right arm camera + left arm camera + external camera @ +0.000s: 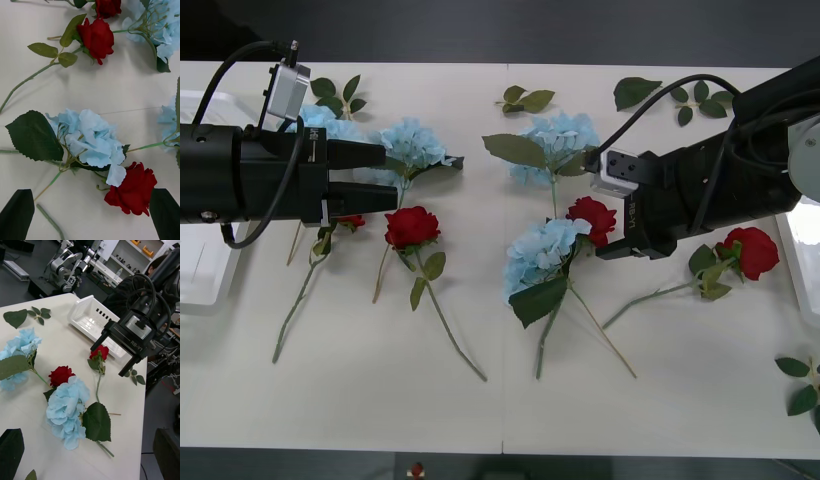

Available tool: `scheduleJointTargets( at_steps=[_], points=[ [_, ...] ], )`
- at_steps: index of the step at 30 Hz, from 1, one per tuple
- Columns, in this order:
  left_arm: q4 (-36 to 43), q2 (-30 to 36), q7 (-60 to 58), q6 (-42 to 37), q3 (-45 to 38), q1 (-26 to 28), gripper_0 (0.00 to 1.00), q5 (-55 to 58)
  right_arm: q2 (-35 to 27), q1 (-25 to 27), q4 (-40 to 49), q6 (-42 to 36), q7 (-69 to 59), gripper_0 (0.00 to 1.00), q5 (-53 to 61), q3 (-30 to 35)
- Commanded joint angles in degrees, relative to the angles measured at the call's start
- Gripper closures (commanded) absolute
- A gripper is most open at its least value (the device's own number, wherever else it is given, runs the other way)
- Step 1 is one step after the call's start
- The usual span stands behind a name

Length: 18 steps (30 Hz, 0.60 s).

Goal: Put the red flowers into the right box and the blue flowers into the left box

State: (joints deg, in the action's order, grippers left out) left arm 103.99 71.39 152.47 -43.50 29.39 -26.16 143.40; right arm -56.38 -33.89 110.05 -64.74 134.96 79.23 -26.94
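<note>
Seeing right end effector open above tabletop — red rose below one black fingertip, blue hydrangea lying against that rose, well below fingers. Second rose lies behind end effector, near right box. Left end effector open too, fingers spread high above table, around nothing; another rose on table below lower finger. I read nothing gripped either side.

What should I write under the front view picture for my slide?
Red flowers and blue flowers scattered on a white table, with the open left gripper and right gripper above them.
</note>
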Motion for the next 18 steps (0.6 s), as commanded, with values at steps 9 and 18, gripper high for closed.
scheduleJointTargets(
  at_steps=[9,18],
  points=[
    [0.7,1.2,0.4,0.2,-0.7,0.6,0.00,0.6,-0.3,-0.7,0.3,0.0,1.6,0.00,0.2,0.4],
    [0.7,1.2,0.4,0.2,-0.7,0.6,0.00,0.6,-0.3,-0.7,0.3,0.0,1.6,0.00,0.2,0.4]
  ],
)
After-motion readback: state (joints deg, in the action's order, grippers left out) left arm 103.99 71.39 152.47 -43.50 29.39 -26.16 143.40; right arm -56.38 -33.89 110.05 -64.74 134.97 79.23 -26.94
